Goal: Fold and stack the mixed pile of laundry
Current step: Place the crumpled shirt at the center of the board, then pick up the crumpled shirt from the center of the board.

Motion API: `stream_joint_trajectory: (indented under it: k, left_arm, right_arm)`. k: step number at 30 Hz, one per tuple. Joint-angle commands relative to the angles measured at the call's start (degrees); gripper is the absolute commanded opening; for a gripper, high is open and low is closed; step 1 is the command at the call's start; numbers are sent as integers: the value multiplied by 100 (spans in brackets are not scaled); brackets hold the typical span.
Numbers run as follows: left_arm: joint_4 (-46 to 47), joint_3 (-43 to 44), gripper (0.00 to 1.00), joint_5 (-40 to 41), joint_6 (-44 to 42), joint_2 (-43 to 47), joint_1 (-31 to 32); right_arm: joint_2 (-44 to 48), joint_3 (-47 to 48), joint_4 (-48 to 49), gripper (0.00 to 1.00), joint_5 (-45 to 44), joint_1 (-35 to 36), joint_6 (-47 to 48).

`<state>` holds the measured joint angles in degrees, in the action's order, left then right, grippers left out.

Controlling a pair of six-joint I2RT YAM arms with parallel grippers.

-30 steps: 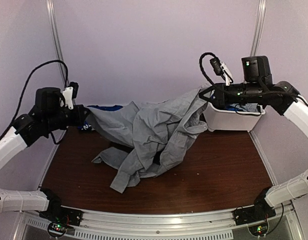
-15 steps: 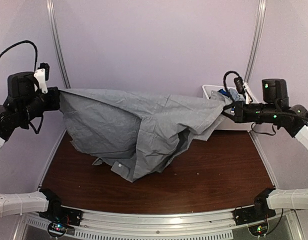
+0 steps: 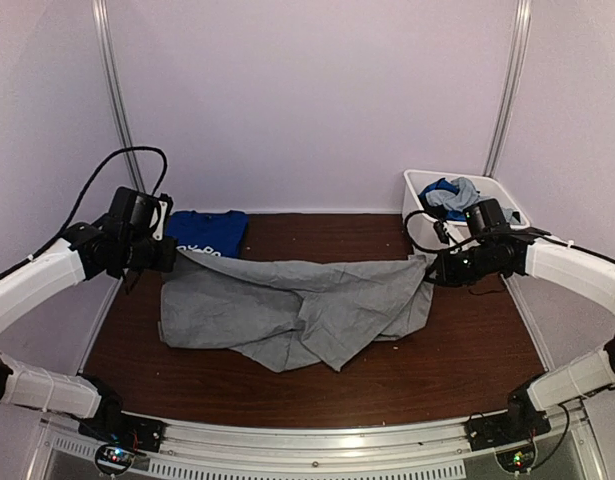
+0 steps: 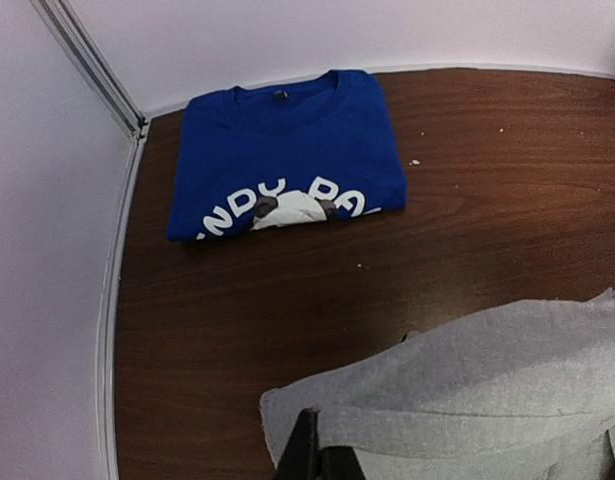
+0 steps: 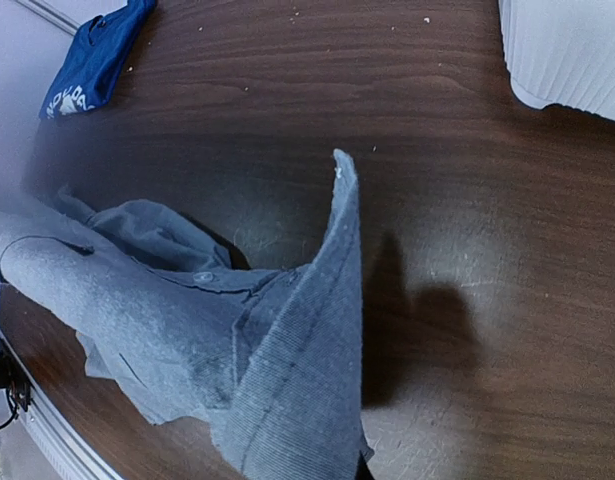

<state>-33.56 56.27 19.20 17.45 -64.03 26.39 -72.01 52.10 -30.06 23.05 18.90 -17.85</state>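
Both clamped tight: left gripper [image 3: 173,256], right gripper [image 3: 433,270] pinch grey shirt [image 3: 297,305] ends; folded blue tee [image 3: 207,236] behind, bin [image 3: 415,192] right.

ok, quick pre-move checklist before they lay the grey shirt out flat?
1. Left gripper shut on the grey shirt edge: ok.
2. Right gripper shut on the opposite edge: ok.
3. Shirt spread flat: not ok, it is bunched and folded over itself in the middle.
4. Clear of the folded blue shirt: ok, the left wrist view shows bare wood between them.
5. Clear of the white bin: ok.
6. Where the sleeves lie: cannot tell, lost in the folds.
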Motion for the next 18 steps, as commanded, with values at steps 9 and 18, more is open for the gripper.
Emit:
stream_joint_trajectory:
  k: [9, 18]
  left_arm:
    - [770, 358, 0, -729, 299, -1311, -600]
    - [912, 328, 0, -887, 373, -1490, -600]
  right_arm:
    - [156, 363, 188, 74, 61, 79, 119]
    - [332, -1017, 1522, 61, 155, 2429, -1247]
